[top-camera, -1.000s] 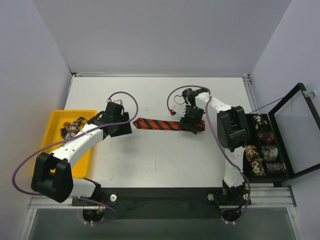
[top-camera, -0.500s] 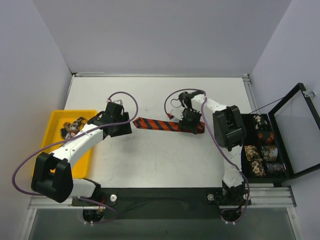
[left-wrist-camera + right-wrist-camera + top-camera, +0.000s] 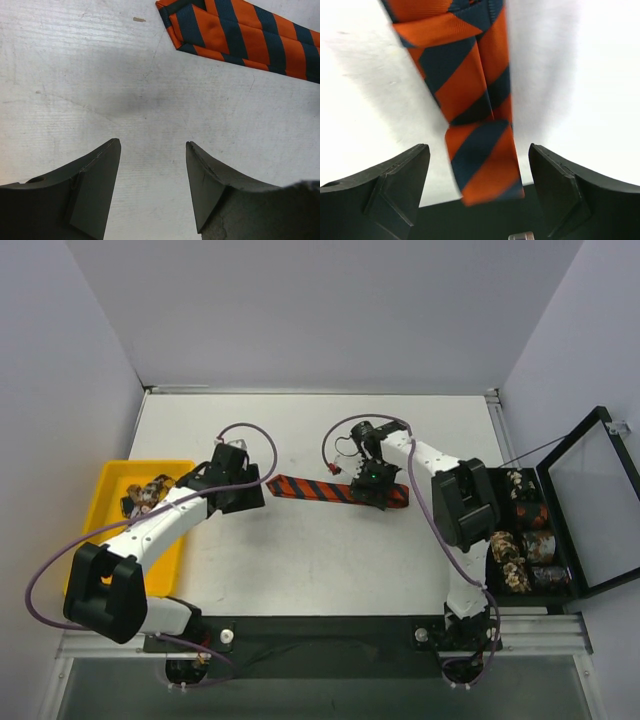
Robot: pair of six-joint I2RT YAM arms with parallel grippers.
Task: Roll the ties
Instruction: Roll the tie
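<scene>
My right gripper stood apart astride the folded right end of the tie. Rolling seemed barely begun, needing a pinch next. My left gripper gaped empty.

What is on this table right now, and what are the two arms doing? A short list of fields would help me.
Striped tie: lying mid-table, right end folded over
Left gripper: open, over the table near the tie's pointed end
Right gripper: open, fingers either side of the folded end, not clamping
Yellow bin: left side, holds patterned ties
Black case: right side, lid open, holds rolled ties
</scene>
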